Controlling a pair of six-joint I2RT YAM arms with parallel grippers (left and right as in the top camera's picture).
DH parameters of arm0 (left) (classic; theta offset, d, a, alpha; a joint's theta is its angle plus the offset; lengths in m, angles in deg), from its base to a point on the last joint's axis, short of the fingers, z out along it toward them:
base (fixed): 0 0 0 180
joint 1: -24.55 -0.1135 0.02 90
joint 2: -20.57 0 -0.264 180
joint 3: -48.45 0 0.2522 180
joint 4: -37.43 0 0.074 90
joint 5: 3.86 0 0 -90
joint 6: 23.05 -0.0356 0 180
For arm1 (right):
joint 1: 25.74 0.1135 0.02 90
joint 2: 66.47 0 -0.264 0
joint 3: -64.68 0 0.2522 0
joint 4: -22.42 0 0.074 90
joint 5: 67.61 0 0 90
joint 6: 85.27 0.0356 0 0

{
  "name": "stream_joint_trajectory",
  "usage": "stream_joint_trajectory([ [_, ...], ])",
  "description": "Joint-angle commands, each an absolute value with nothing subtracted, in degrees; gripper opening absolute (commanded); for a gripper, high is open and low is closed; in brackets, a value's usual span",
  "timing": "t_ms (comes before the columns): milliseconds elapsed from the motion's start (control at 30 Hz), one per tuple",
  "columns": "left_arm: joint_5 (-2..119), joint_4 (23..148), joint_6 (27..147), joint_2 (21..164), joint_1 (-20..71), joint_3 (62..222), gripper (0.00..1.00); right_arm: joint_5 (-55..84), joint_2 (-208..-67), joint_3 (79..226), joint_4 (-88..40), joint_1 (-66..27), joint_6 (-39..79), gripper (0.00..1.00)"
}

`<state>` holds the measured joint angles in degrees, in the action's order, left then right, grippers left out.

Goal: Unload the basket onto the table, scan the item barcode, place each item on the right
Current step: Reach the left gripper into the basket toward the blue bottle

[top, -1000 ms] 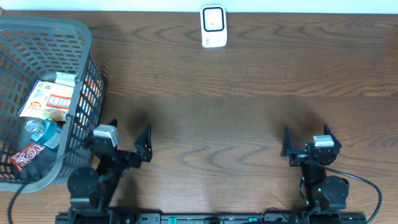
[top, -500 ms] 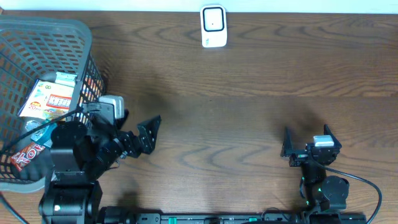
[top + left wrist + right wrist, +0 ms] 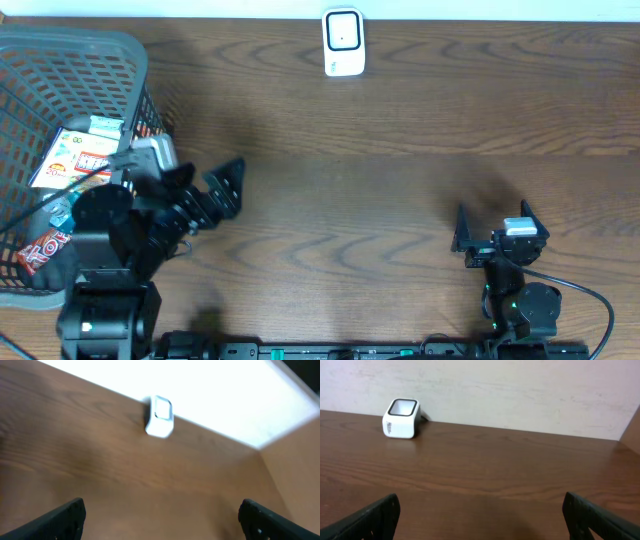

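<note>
Colourful snack packets (image 3: pixel 80 160) sit in the grey plastic mesh basket (image 3: pixel 70 45) on our left. Our left gripper (image 3: pixel 205 185) hangs just beside it, jaws spread wide and empty. The right gripper (image 3: pixel 493 225) is the same. A white boxy scanner (image 3: pixel 343 42) stands at the far edge of the brown wooden table (image 3: pixel 400 150).

Wide brown worktop (image 3: pixel 400 190) fills the overhead view, its wood grain running in long wavy bands, and soft blurred shadows lie across it. Along the far edge stands a pale wall (image 3: pixel 520 390), off-white and faintly scuffed in the right wrist view, blown out to glaring white from the left wrist. At the wall's right end a brown panel (image 3: pixel 631 427) cuts in at an angle. Light falls even and diffuse.
</note>
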<state>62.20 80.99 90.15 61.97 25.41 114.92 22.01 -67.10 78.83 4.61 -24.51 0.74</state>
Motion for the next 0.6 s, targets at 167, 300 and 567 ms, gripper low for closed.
stream_joint_trajectory([
  [167,88.5,91.1,95.8,71.0,25.5,133.8,0.98,21.9,-66.8,78.8,4.4,-24.7,0.9,0.99],
  [300,104.4,100.4,99.2,78.7,25.0,145.0,0.98,21.9,-66.8,78.8,4.4,-24.7,0.9,0.99],
  [567,107.6,113.7,109.9,93.0,13.8,158.7,0.98,21.9,-66.8,78.8,4.4,-24.7,0.9,0.99],
])
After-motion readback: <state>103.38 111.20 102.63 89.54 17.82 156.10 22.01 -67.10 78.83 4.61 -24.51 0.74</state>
